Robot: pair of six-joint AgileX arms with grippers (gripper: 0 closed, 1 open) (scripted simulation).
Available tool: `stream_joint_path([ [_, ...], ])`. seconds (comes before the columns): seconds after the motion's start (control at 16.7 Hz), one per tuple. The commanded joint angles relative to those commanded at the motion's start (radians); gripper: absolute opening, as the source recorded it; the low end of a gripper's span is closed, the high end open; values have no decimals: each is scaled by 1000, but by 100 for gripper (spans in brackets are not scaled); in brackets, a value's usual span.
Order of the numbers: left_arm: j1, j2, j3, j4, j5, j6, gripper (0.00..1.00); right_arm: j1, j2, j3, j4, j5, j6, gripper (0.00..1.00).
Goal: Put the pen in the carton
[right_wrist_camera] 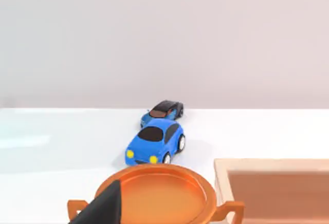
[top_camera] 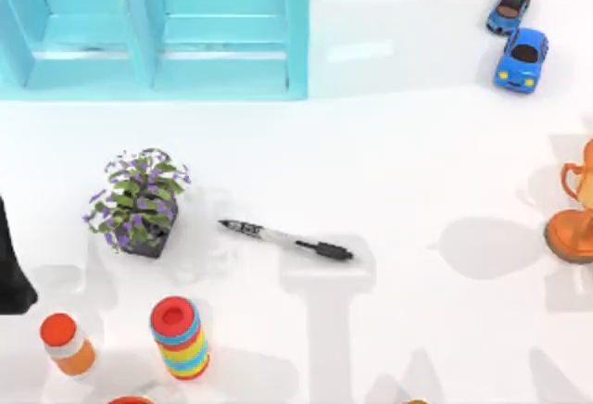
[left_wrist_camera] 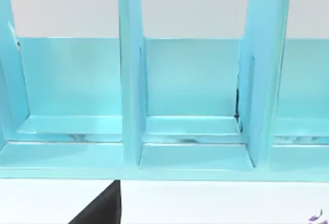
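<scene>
**Pen lies untouched at mid-surface as both our arms sit at the edges**

Our left arm (top_camera: 11, 265) appears as a dark shape at the top view's far left edge, well apart from the pen (top_camera: 285, 239). We cannot tell whether either of our claws is released or clenched. In the left wrist view a dark finger (left_wrist_camera: 100, 208) points toward the turquoise shelf unit (left_wrist_camera: 131, 80), whose upright dividers split it into open bays. In the right wrist view a dark finger (right_wrist_camera: 103, 208) sits before the copper trophy cup (right_wrist_camera: 164, 193).

The pen rests flat near the middle of the white surface (top_camera: 417, 145), its white barrel angled, black cap toward the right. Just to its left stands the potted plant (top_camera: 139, 202) with purple flowers. Nearer the front left are a striped ring stack (top_camera: 180, 337) and an orange-capped bottle (top_camera: 67, 343). Two blue toy cars (top_camera: 519, 57) sit at the far right, the trophy at the right edge. A tan carton (right_wrist_camera: 277, 188) stands beside the trophy in the right wrist view.
</scene>
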Motion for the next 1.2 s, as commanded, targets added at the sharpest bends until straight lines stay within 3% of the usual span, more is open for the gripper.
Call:
stream_joint_path([
  [0.3,0,0,0,0,0,0,100,11,52,51,-36,0,-11,100],
  [0.54,0,0,0,0,0,0,100,56,250,251,-173,-3,-51,100],
  [0.84,0,0,0,0,0,0,100,149,648,655,-446,-10,-134,100],
  [1.2,0,0,0,0,0,0,100,295,1252,1279,-848,-29,-258,100],
])
